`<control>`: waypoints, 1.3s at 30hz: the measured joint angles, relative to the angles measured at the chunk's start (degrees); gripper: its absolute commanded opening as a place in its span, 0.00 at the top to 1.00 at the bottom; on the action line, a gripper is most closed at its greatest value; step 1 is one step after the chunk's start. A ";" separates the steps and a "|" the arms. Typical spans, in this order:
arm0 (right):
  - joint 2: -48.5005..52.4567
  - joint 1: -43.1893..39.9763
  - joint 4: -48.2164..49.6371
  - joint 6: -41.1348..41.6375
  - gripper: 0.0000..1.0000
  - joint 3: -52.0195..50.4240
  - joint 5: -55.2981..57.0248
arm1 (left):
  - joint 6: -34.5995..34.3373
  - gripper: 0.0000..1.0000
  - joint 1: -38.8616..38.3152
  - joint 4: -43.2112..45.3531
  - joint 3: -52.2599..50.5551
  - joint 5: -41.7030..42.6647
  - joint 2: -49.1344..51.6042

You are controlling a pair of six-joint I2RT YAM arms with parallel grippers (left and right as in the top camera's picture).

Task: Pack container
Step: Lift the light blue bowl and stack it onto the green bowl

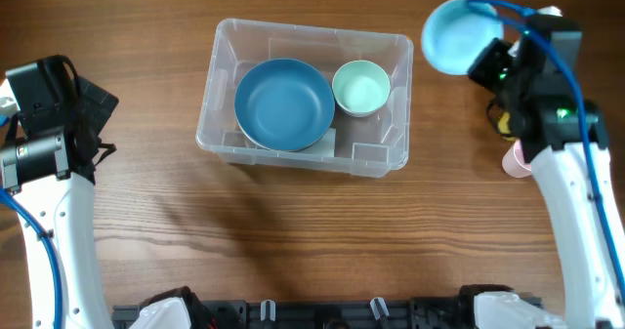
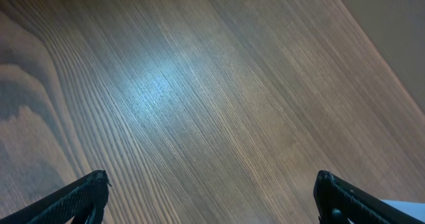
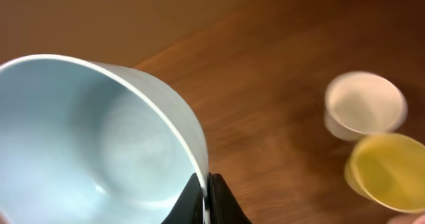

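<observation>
While wooden table [image 1: 293, 222] carries clear plastic rectangular container [image 1: 210, 104] at centre, dark blue round bowl [image 1: 283, 104] and small mint bowl [image 1: 361, 87] inside, nest pale blue bowl [image 1: 459, 36] into dark one. Right gripper [image 3: 207, 197] pinched tight on its rim: lower level. Left gripper [image 2: 211, 181] spread wide, empty.

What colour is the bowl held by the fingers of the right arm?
The bowl is light blue, best seen in the right wrist view.

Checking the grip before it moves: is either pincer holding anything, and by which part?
The right pincer holds the light blue bowl by its rim, fingers pinching the wall. The left pincer is open, holding nothing.
</observation>
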 measured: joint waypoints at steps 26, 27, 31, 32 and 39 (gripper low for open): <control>19.34 16.02 3.67 -7.61 0.84 0.39 5.88 | 0.00 0.00 0.00 0.00 0.00 0.00 0.00; 19.37 16.02 3.78 -7.65 0.71 0.39 5.75 | 0.00 0.00 0.00 0.00 0.00 0.00 0.00; 19.37 16.13 5.09 -9.27 0.57 0.42 3.96 | 0.00 0.00 0.00 0.00 0.00 0.00 0.00; 19.37 16.13 5.16 -9.68 0.57 0.42 3.34 | 0.00 0.00 0.00 0.00 0.00 0.00 0.00; 19.06 16.13 4.24 -8.92 0.63 0.42 2.05 | 0.00 0.00 0.00 0.00 0.00 0.00 0.00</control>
